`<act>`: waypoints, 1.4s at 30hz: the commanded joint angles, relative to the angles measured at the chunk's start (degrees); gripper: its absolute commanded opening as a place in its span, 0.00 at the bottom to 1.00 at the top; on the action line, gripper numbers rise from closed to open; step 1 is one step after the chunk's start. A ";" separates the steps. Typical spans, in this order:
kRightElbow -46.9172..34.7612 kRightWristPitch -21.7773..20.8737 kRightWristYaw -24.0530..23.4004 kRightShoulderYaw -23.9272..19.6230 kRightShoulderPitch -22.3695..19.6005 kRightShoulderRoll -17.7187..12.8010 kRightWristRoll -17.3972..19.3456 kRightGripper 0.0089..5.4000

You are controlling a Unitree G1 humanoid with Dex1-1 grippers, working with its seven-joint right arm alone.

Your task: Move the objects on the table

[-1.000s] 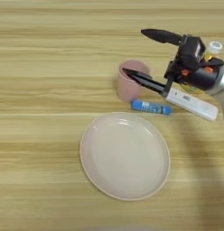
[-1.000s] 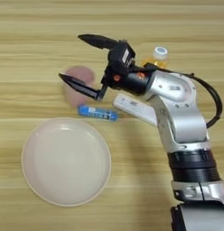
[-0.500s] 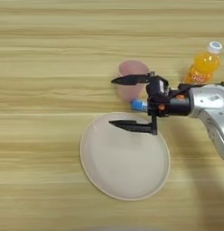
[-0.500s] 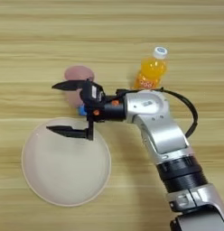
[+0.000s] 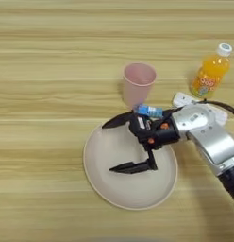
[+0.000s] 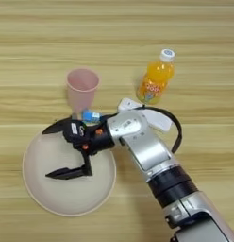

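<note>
Light-brown wooden table (image 5: 48, 56) fills view (horizontal grain stripes); even, soft light; no walls visible.

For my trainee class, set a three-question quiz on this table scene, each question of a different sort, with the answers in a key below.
1. True or false: the pink cup lies on its side.
2. Above what does the right gripper hang? A) the beige plate B) the juice bottle C) bare table
3. Fill in: the gripper's two black fingers are spread ____.

Key
1. False; it stands upright, mouth up.
2. A
3. open, with nothing between them.
</note>
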 commanded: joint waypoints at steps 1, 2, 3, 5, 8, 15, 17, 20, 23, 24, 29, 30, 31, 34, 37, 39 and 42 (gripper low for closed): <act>0.56 -0.86 0.29 -0.05 -5.21 -1.06 -1.26 1.00; 1.33 -0.98 0.58 0.23 -5.53 -0.94 -1.66 1.00; 1.93 -1.12 0.80 0.39 -5.76 -0.78 -1.99 1.00; 2.55 -1.13 1.38 0.88 -5.92 -0.45 -2.41 1.00; 3.62 -0.68 1.80 1.56 -6.33 0.05 -3.08 1.00; 5.95 -1.01 1.25 3.44 -6.90 2.17 -5.69 1.00; 6.83 -1.24 1.04 3.85 -7.22 2.93 -6.26 1.00; 8.05 -1.52 0.80 4.28 -7.73 4.14 -6.94 1.00; 8.82 -1.58 0.67 4.74 -8.19 5.39 -7.43 1.00; 9.08 -1.65 0.64 4.83 -8.31 5.69 -7.56 1.00; 11.69 -2.49 -0.53 5.36 -9.49 8.33 -8.52 1.00; 11.98 -2.62 -0.73 5.43 -9.60 8.66 -8.62 1.00; 12.31 -2.78 -1.08 5.47 -9.73 9.07 -8.73 1.00; 13.57 -2.96 -3.04 5.19 -10.37 10.79 -9.21 1.00; 14.54 -2.99 -5.30 5.02 -10.94 12.48 -9.73 1.00; 15.12 -2.86 -6.75 4.92 -11.26 13.54 -10.03 1.00; 15.85 -2.72 -8.69 4.91 -11.67 15.19 -10.28 1.00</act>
